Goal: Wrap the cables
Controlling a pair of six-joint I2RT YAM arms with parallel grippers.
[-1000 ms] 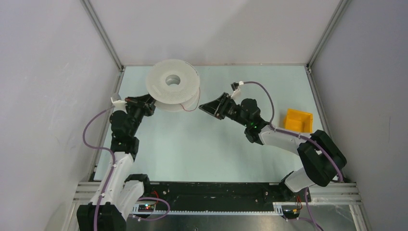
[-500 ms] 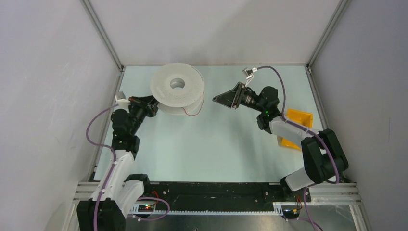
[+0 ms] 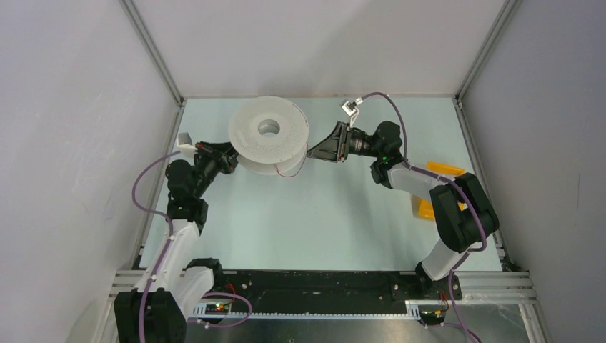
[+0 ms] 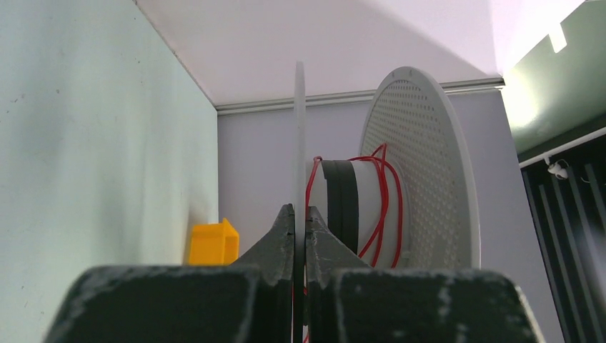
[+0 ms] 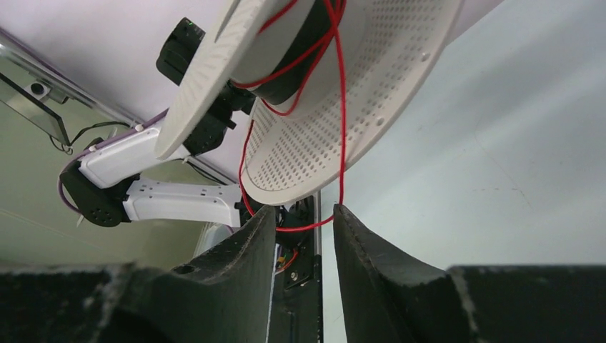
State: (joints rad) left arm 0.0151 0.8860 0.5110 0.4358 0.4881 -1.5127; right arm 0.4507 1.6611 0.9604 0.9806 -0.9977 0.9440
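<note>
The white perforated spool (image 3: 269, 136) is held tilted above the back of the table. A thin red wire (image 3: 294, 170) is wound loosely on its hub and hangs in a loop below its right rim. My left gripper (image 3: 227, 158) is shut on the thin edge of the spool's flange (image 4: 299, 143); red wire turns (image 4: 386, 204) show on the hub. My right gripper (image 3: 312, 152) is open just right of the spool. In the right wrist view the hanging wire loop (image 5: 309, 229) passes between the tips of my right gripper (image 5: 304, 214), below the spool (image 5: 350, 107).
A yellow bin (image 3: 443, 171) sits at the right, partly behind my right arm; it also shows in the left wrist view (image 4: 213, 243). The enclosure walls and metal frame posts close in the back and both sides.
My right gripper has turned, staying close to the spool's right rim and the hanging wire loop. The spool, held by my left gripper, has shifted slightly right.
</note>
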